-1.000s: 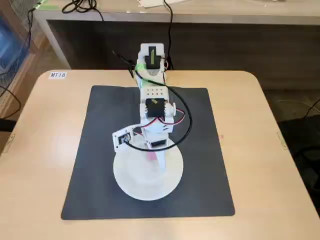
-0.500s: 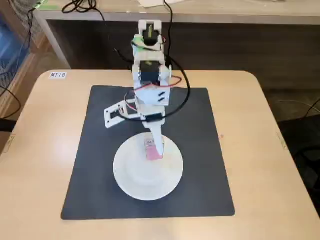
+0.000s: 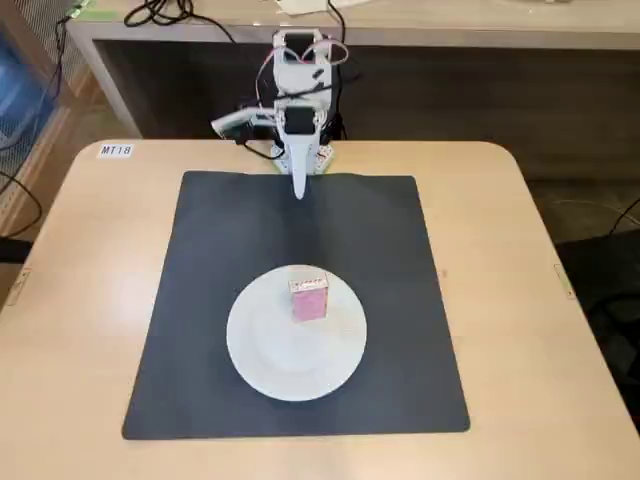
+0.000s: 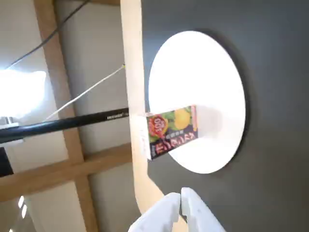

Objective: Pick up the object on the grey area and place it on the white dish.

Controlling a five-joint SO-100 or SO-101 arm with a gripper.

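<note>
A light wooden table (image 3: pixel 80 300) is carrying the grey mat (image 3: pixel 400 300). On it, the white plate (image 3: pixel 270 365) is holding the pink box (image 3: pixel 309 298) upright. Farther back, the gripper (image 3: pixel 299 190) is hanging closed and empty. Any bump could topple the standing box.

White plastic arm (image 3: pixel 297 95) with black motor blocks, looped thin cables, tapering pale tool (image 3: pixel 299 190).
</note>
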